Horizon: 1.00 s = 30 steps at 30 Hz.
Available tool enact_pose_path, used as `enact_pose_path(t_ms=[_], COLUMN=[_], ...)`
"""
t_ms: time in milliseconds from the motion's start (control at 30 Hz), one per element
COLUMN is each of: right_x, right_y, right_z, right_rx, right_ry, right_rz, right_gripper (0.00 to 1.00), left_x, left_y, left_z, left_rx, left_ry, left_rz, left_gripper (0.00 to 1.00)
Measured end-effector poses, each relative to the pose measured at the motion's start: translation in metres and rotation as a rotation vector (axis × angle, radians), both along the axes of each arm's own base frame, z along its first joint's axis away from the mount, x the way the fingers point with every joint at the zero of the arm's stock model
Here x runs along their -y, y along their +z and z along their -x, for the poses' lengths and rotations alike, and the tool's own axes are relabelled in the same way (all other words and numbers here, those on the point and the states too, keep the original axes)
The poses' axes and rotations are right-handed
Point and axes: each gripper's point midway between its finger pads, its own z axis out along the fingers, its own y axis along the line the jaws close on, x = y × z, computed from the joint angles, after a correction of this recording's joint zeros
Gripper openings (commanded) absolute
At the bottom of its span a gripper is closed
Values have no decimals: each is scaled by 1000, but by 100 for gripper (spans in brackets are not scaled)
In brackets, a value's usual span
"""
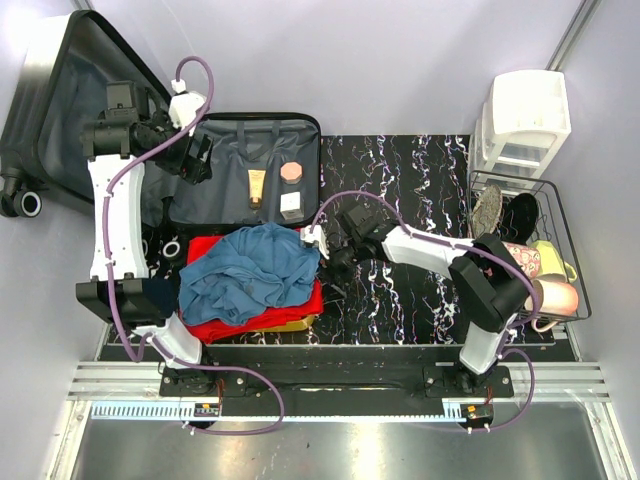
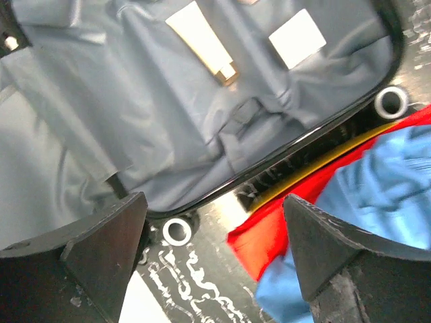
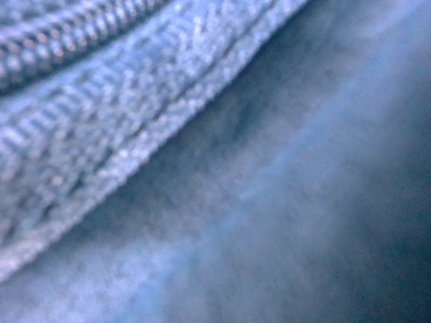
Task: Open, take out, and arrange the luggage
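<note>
Luggage (image 1: 235,160) lies open at the far left of the surface (image 1: 420,180): the lid is tilted back in the corner and the grey-lined base lies flat. Just in front of the base sits a heap of clothes, a blue garment (image 1: 250,275) on top of a red one (image 1: 205,248).

My left hand (image 1: 195,158) hovers over the left part of the base, fingers wide and nothing between them. My right hand (image 1: 335,255) is pressed to the edge of the blue garment. It is spread wide, but its camera shows only cloth and a zipper, so I cannot tell whether it has caught any fabric.

The base holds a tube (image 1: 257,186), a white box (image 1: 291,205) and a round pink case (image 1: 292,171). I judge removal of these to be the step in hand.

1. Move the left hand right, over the tube.
2. Set the fingers across its narrow width.
3. Close gently, since the tube will squash.
4. Lift clear of the rim before moving sideways.
</note>
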Motion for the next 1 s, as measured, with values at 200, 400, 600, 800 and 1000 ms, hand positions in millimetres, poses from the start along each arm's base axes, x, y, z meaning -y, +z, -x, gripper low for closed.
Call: enact_pose_path(t_ms=[200, 400, 600, 800, 1000], right_x=[-18, -33, -59, -87, -125], right_y=[0, -1, -1, -1, -1], right_z=[-4, -6, -7, -3, 2], right_rx=[21, 31, 50, 43, 58], right_ry=[15, 30, 45, 45, 45], right_rz=[-17, -26, -53, -84, -121], right_gripper=[87, 87, 87, 87, 90], left_x=[32, 73, 111, 118, 119], left_y=[-1, -11, 12, 28, 25], left_z=[11, 32, 39, 26, 22], left_rx=[-43, -115, -59, -22, -11], left_ry=[-69, -159, -210, -177, -172], left_rz=[144, 277, 388, 466, 477], left_gripper=[87, 87, 87, 87, 87])
